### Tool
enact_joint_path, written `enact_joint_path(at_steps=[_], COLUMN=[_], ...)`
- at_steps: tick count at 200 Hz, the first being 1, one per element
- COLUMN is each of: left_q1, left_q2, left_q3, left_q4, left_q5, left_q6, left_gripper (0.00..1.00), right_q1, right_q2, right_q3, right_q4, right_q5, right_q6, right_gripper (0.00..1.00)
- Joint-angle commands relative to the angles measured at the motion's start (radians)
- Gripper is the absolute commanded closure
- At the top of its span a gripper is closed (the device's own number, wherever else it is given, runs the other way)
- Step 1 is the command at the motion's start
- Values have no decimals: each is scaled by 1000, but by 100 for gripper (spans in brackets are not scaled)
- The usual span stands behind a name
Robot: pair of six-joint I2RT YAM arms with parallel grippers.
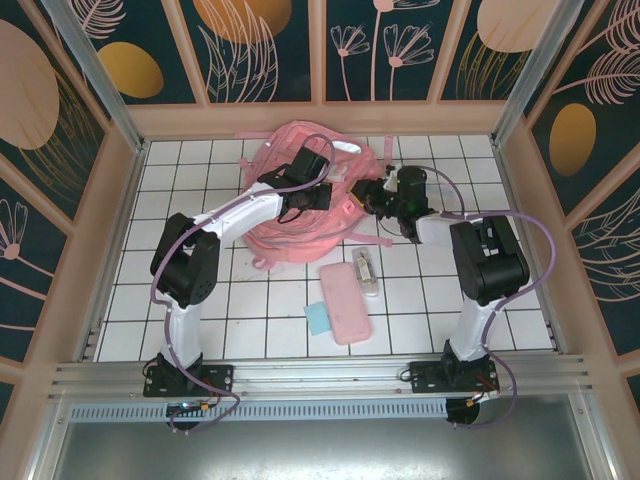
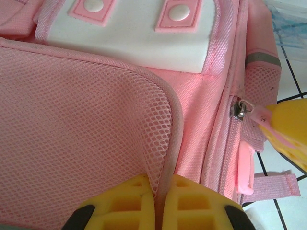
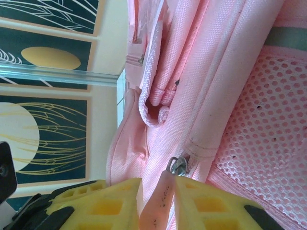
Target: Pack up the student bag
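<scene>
Closing on the zipper tab (image 3: pixel 159 203) with our right gripper (image 3: pixel 157 191), we have the student bag (image 1: pixel 300 240) straight ahead of it, its zip line (image 2: pixel 224 153) running away from it, while our left gripper (image 2: pixel 160 191) clamps the mesh pocket rim (image 2: pixel 165 124) opposite.

matt woven pink cloth student bag (image 1: pixel 300 190), mesh pockets
</scene>
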Motion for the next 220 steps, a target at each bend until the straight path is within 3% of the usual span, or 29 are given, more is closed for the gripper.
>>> enact_joint_path(at_steps=[1, 49, 64, 73, 113, 130, 164, 188, 220], left_q1=[-8, -7, -7, -7, -7, -6, -8, -7, -4], left_q2=[-36, -39, -40, -36, 25, 45, 57, 59, 67], left_q3=[12, 13, 13, 16, 94, 122, 142, 141, 162], left_q4=[86, 84, 86, 89, 88, 101, 132, 141, 158], left_q5=[46, 47, 47, 49, 64, 89, 139, 129, 126], left_q6=[-23, -25, -25, -25, -40, -60, -100, -109, -123], left_gripper=[100, 100, 100, 100, 100, 100, 100, 100, 100], right_q1=[-2, -5, -2, 1, 91, 143, 234, 260, 343], right_q2=[-30, 5, 8, 5, -79, -112, -198, -247, -269], right_q3=[-8, 45, 61, 73, 144, 151, 107, 75, 46], right_q4=[-8, -88, -126, -158, -451, -527, -540, -542, -546], right_q5=[30, 51, 66, 71, 214, 258, 276, 206, 245], right_q6=[-44, -111, -168, -226, -622, -718, -747, -711, -675], right_gripper=[82, 88, 96, 100, 100, 100, 100, 100, 100])
